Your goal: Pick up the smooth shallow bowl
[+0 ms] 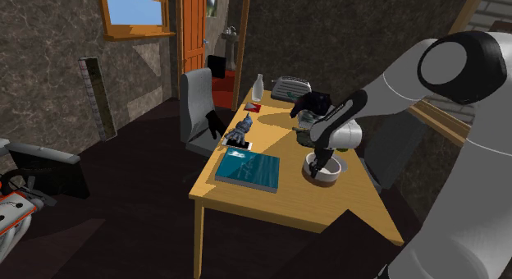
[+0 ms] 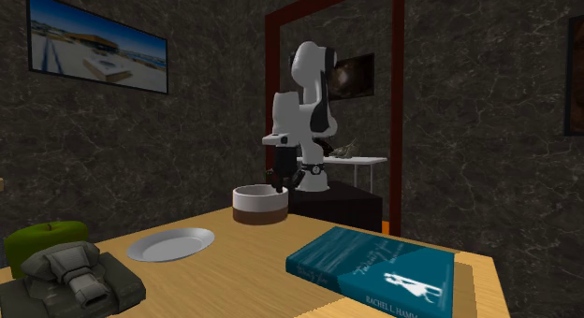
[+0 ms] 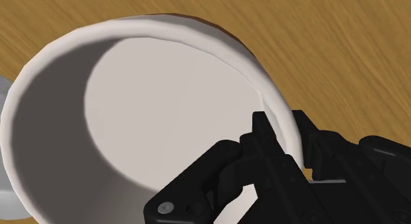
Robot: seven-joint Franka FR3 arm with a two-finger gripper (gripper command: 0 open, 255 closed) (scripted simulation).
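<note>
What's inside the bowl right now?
The bowl shows a bare white interior, save one finger of the gripper, clasping its wall. The gripper's body hides part of the floor.

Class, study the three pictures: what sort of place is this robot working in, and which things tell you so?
Probably a home kitchen or dining area: a wooden table carrying a toaster, a plate and a bowl, a grey high-backed chair beside it, and a framed picture on the dark wall.
</note>
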